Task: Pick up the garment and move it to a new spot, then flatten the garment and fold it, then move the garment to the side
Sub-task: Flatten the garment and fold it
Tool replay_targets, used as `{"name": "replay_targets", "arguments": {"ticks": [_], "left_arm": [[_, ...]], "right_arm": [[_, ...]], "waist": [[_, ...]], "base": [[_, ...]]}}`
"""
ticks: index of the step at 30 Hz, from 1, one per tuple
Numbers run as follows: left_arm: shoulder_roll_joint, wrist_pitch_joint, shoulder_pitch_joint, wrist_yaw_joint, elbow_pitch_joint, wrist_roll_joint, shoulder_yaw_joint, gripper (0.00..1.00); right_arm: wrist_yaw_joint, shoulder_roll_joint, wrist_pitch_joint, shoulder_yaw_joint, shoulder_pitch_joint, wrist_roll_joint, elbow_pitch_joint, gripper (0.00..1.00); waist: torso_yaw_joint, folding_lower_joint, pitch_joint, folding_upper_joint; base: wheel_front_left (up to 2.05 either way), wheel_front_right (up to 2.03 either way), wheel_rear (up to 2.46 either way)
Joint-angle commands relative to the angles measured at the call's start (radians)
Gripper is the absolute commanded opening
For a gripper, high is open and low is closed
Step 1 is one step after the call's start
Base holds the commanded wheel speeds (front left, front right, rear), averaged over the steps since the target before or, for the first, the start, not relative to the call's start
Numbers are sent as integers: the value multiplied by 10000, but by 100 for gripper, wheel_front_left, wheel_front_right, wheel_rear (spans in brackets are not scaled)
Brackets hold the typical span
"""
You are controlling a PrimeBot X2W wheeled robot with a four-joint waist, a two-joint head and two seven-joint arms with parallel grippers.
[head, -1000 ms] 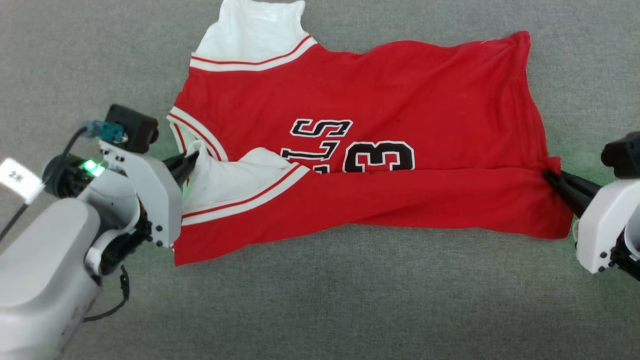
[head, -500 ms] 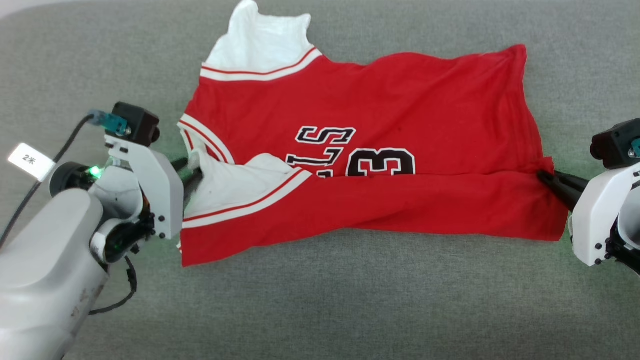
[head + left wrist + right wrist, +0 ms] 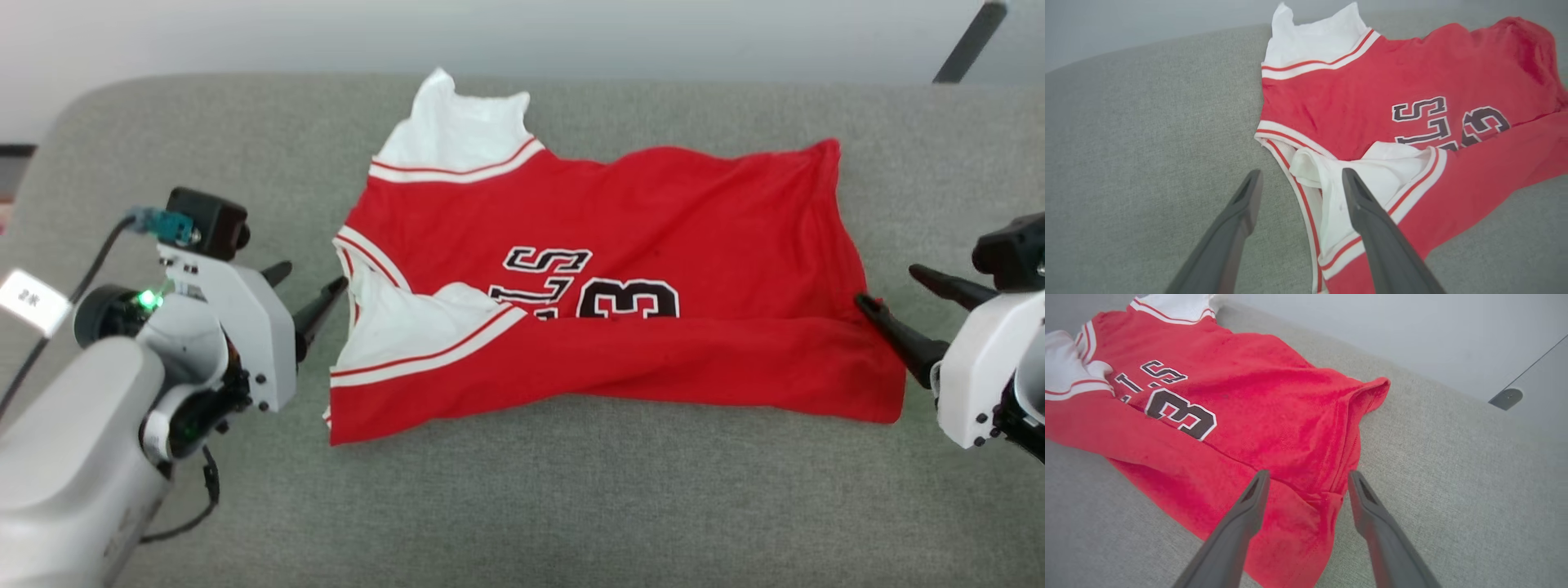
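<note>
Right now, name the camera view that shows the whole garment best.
The head view: the garment lies whole on the grey fabric surface, every edge in frame. The left wrist view shows its sleeve end close up, the hem end cut off. The right wrist view shows the hem end close up, the sleeves partly cut off.

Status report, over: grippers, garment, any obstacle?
Left gripper open, empty, at collar end. Right gripper open, empty, at hem end. Garment on grey cushion, near edge folded over. No obstacle seen.

On grey fabric cushion lies red-and-white jersey garment, near part lapped over far part; left gripper just beside its left edge (sleeve side); right gripper at its right edge.
</note>
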Motion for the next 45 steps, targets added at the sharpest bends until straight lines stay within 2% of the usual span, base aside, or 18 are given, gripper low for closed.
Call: {"name": "replay_targets", "arguments": {"ticks": [1,6,13,19,25,29,36,45], "left_arm": [[88,-114,296,147,-306,-47,70,100],[382,-250,913,574,-1278,-175,225,100],[790,101,1623,1229,-2548,-497,361,100],[1020,963,1829,1637,-3075,-994,391,100],[1216,2246,1807,2155,-3148,-1537,255,100],[1311,2887,1735,2347,-2946,-1691,117,100],[1407,3619,1641,2399,-2142,-1767,-140,100],[940,3652,1368,1877,-619,-1766,-385,100]], "right_arm": [[-13,1,-250,-160,223,-127,-144,100],[-13,61,-1019,-587,765,-526,-549,100],[-13,509,-2023,-1472,1859,-1243,-1293,100],[-13,1201,-2452,-2353,2806,-1682,-1834,100],[-13,1917,-2387,-3232,3641,-1893,-2299,100],[-13,2245,-2344,-3675,4042,-1973,-2569,100],[-13,2721,-2225,-4123,4439,-2089,-2926,100],[-13,2944,-2122,-4231,4347,-2166,-3167,100]], "waist": [[76,0,-378,0],[113,0,-691,0],[100,0,-881,0],[-117,0,-878,0],[-464,0,-723,0],[-689,0,-511,0],[-1008,0,-143,0],[-1223,0,224,0]], "base": [[0,0,0],[0,0,0],[0,0,0],[0,0,0],[0,0,0],[0,0,0],[0,0,0],[0,0,0]]}}
